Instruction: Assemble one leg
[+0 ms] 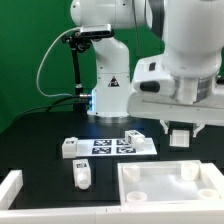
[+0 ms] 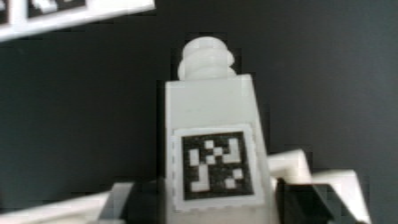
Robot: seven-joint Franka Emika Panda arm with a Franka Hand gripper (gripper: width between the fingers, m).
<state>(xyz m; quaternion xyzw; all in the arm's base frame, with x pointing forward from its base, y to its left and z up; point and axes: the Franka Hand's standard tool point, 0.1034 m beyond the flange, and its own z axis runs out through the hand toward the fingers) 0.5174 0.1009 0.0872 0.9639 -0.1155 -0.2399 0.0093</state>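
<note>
Leg (image 2: pixel 214 130) held btwn fingers (image 2: pixel 317 195), clenched on its tagged end; knob end sticks out past them

The scene is brightly and evenly lit; my white arm (image 1: pixel 190 40) glares almost featureless against the dark table (image 1: pixel 30 130), and shadows there are faint. A bluish light glows at my base (image 1: pixel 93 100). My wrist view is soft and coarse: the leg (image 2: pixel 217 120) has blurred edges, its rounded tip washed out.
</note>
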